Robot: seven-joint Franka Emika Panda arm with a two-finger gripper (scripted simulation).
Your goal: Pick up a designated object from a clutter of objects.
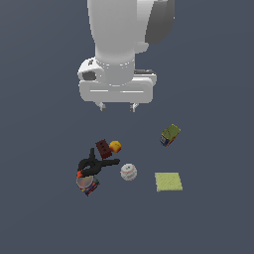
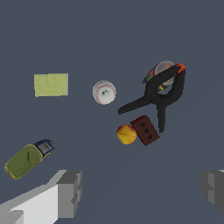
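We see our gripper [image 1: 117, 106] spread wide and empty, above the floor. The olive-topped can [image 1: 170, 135] lies tilted, apart from the clutter, beyond the yellow-green pad [image 1: 168, 181], toward the exterior view's right of the baseball [image 1: 128, 172].

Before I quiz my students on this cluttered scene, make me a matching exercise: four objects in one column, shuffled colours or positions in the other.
Objects:
1. baseball
2. square pad
3. clamp
4. olive-topped can

Descriptions:
A. black, lying against the silvery-topped can
B. lying alone, apart from the other things
C. white with red stitching
D. flat, yellow-green

Pairs: 1-C, 2-D, 3-A, 4-B
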